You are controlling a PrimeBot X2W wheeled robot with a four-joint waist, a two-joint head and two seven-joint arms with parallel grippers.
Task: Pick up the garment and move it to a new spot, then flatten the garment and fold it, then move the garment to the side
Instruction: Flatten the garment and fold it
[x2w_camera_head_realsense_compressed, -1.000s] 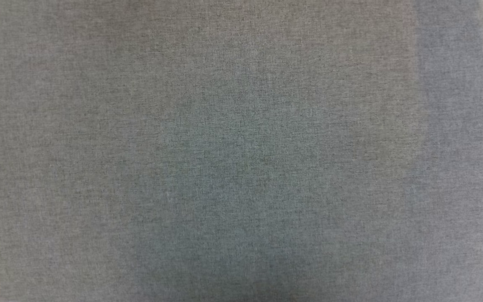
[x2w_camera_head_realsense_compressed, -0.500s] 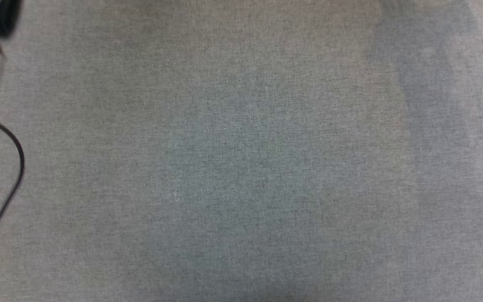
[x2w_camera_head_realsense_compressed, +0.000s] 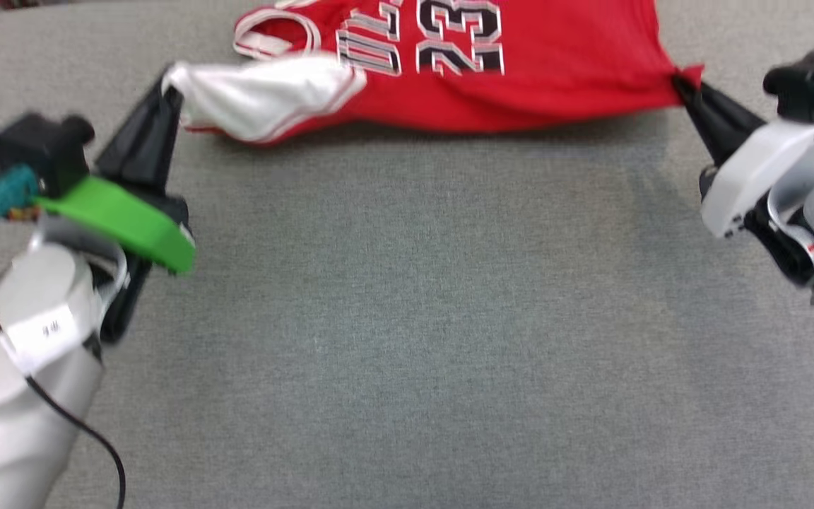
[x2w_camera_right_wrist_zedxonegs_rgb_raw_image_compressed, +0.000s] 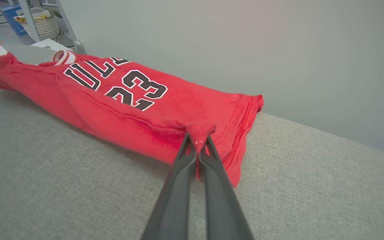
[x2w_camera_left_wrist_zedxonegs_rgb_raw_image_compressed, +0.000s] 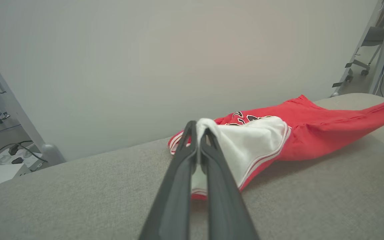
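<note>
The garment [x2w_camera_head_realsense_compressed: 534, 78], a red jersey with white sleeves and black "23" on the chest, lies stretched along the far side of the grey cloth surface [x2w_camera_head_realsense_compressed: 407, 318]. My left gripper [x2w_camera_head_realsense_compressed: 170, 88] is shut on its white sleeve [x2w_camera_left_wrist_zedxonegs_rgb_raw_image_compressed: 245, 143] at the upper left of the head view. At the upper right my right gripper [x2w_camera_head_realsense_compressed: 679, 79] is shut on the red hem corner [x2w_camera_right_wrist_zedxonegs_rgb_raw_image_compressed: 200, 130]. The left wrist view shows the left gripper [x2w_camera_left_wrist_zedxonegs_rgb_raw_image_compressed: 198, 128] pinching white cloth. In the right wrist view the right gripper [x2w_camera_right_wrist_zedxonegs_rgb_raw_image_compressed: 197, 140] pinches red cloth, with the garment [x2w_camera_right_wrist_zedxonegs_rgb_raw_image_compressed: 118, 100] lifted slightly between both grips.
A pale wall [x2w_camera_left_wrist_zedxonegs_rgb_raw_image_compressed: 178, 50] rises just behind the surface's far edge. Cables and a power strip [x2w_camera_left_wrist_zedxonegs_rgb_raw_image_compressed: 18, 153] lie on the floor to the left. A white basket [x2w_camera_right_wrist_zedxonegs_rgb_raw_image_compressed: 43, 28] and a metal frame stand beyond the surface's end. Wide bare grey cloth lies in front of the garment.
The head camera still points down at the same grey cloth. Both arms and the stretched garment have come into the picture.
</note>
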